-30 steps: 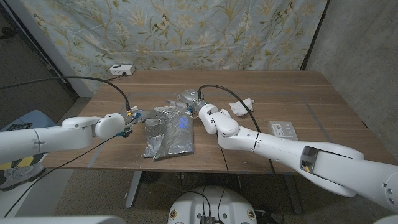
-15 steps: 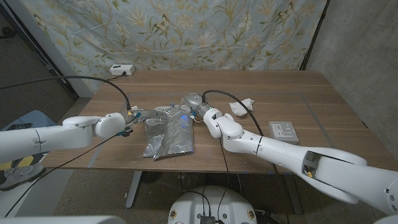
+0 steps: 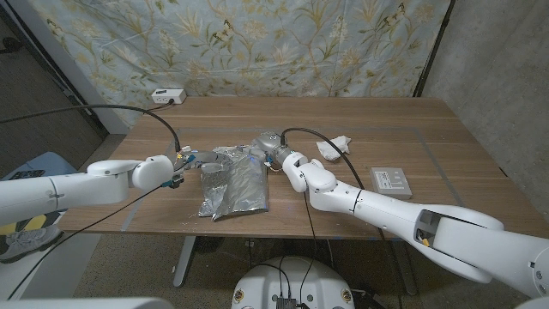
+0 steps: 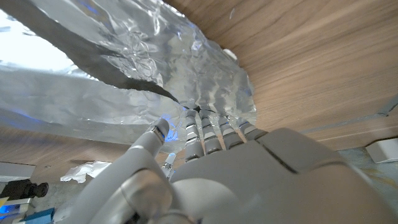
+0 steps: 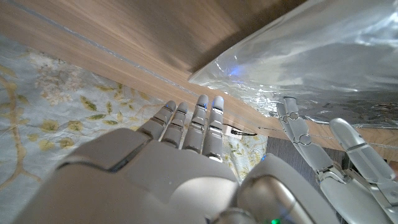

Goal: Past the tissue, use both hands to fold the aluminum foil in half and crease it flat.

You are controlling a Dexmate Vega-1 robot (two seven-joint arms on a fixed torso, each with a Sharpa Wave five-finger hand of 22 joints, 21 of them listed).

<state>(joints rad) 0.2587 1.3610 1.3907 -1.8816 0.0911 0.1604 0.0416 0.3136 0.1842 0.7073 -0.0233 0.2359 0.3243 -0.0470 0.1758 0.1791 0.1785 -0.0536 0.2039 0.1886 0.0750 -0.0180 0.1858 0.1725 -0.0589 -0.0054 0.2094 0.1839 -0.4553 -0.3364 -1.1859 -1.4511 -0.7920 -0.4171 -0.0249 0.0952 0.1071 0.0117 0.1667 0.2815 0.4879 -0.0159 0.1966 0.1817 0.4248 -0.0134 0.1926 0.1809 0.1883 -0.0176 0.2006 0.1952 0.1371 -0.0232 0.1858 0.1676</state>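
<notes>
Lying on the bench (image 3: 403, 129) near its front edge, the foil (image 3: 232, 184) is wrinkled and partly doubled over. The left hand (image 3: 187, 160) pinches its far left corner, and the right hand (image 3: 268, 148) touches its far right corner, though I cannot tell if it grips. That probably readies both for folding. The tissue (image 3: 334, 148) sits farther right.

The head camera is looking down from above over the whole bench (image 3: 429, 129) toward the patterned curtain (image 3: 257, 43). Each wrist camera is sitting very near, peering along the back of its own hand, the left hand (image 4: 249, 180) and right hand (image 5: 155, 168). All three are sharing the foil (image 3: 232, 184).
</notes>
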